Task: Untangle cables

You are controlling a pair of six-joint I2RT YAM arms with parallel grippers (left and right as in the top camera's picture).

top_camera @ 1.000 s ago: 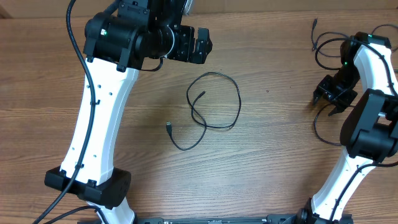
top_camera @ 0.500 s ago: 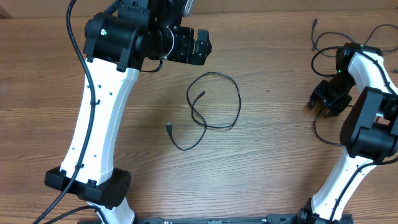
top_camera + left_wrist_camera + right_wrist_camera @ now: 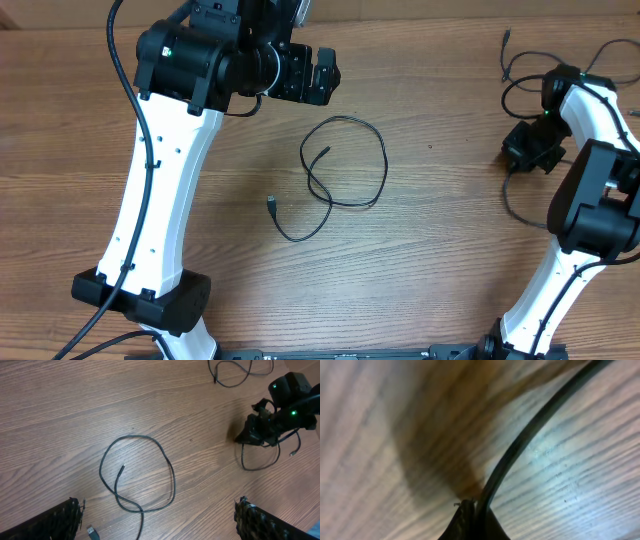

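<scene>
One thin black cable (image 3: 386, 165) lies in a loose loop at the table's middle, its USB plug (image 3: 272, 203) at the lower left. My left gripper (image 3: 325, 72) hangs open above and behind that loop; in the left wrist view the loop (image 3: 172, 477) lies ahead of its wide-apart fingers (image 3: 60, 520). More tangled cables (image 3: 520, 75) lie at the far right. My right gripper (image 3: 522, 148) is down on the table there, shut on a cable strand (image 3: 530, 435) that runs out from its closed tips (image 3: 475, 515).
The table top is wood grain. The right arm's white links (image 3: 600, 200) stand over the right-hand cables and hide part of them. The left arm's white link (image 3: 160, 170) crosses the left side of the table.
My right gripper has closed on the cable at the right, after shifting slightly toward the back. The left arm and the middle loop have stayed still.
</scene>
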